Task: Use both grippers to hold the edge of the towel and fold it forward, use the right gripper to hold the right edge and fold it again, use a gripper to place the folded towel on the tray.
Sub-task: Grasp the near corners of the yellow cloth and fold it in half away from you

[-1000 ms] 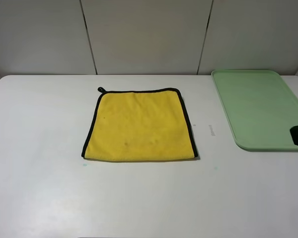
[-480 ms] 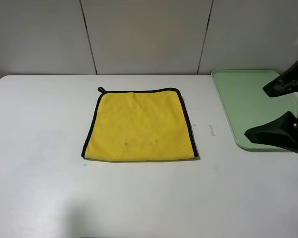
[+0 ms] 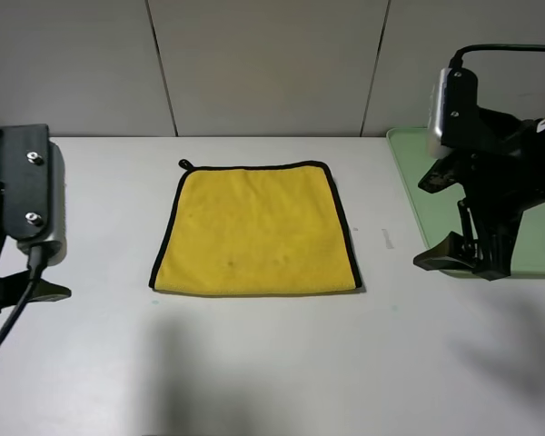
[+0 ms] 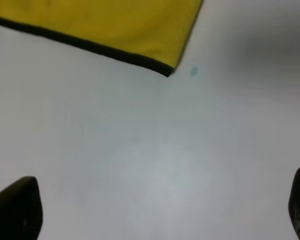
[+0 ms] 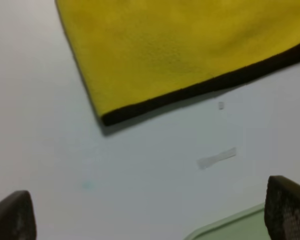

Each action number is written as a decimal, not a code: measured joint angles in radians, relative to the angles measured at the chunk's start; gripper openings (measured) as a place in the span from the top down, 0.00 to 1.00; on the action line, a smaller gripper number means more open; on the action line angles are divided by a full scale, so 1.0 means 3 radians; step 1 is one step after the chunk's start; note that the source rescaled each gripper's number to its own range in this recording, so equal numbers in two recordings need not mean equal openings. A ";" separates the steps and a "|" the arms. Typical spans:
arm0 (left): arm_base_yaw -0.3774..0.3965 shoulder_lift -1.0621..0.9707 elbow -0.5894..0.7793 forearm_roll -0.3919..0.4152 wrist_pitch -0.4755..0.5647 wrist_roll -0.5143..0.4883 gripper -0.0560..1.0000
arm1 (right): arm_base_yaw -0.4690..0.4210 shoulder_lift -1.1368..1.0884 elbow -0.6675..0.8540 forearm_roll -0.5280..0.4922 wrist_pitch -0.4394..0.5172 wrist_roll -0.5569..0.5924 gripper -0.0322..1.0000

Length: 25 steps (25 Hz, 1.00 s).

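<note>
A yellow towel (image 3: 254, 232) with black trim lies flat and unfolded on the white table, with a small loop at its far left corner. A green tray (image 3: 436, 218) lies at the right, partly hidden by the right arm. My left gripper (image 3: 36, 292) hangs open and empty over bare table left of the towel. The left wrist view (image 4: 157, 210) shows the towel's near left corner (image 4: 105, 25) ahead of it. My right gripper (image 3: 431, 218) is open and empty between towel and tray. The right wrist view (image 5: 150, 212) shows the towel's near right corner (image 5: 190, 45) and the tray's rim (image 5: 230, 227).
A small strip of tape (image 3: 388, 238) is stuck on the table between towel and tray, and also shows in the right wrist view (image 5: 217, 157). A tiny teal speck (image 4: 193, 71) marks the table near the towel's near left corner. A grey panelled wall stands behind the table.
Both arms have come into view: the right arm moved in from the right edge toward the towel, and the left arm came in from the left edge. The towel has not moved.
</note>
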 joint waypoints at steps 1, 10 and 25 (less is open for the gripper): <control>0.0000 0.0102 0.0000 0.0000 -0.0073 0.0101 0.01 | 0.0000 0.0053 0.0000 0.0000 -0.0067 -0.0067 0.00; -0.0006 0.1014 0.0000 0.0000 -0.0829 0.0805 0.01 | 0.0000 0.0545 -0.0003 0.0014 -0.0494 -0.0331 0.00; -0.0006 0.1942 -0.0006 0.0000 -0.1907 0.1601 0.02 | 0.0000 0.1039 -0.0003 0.0232 -0.0760 -0.0473 0.00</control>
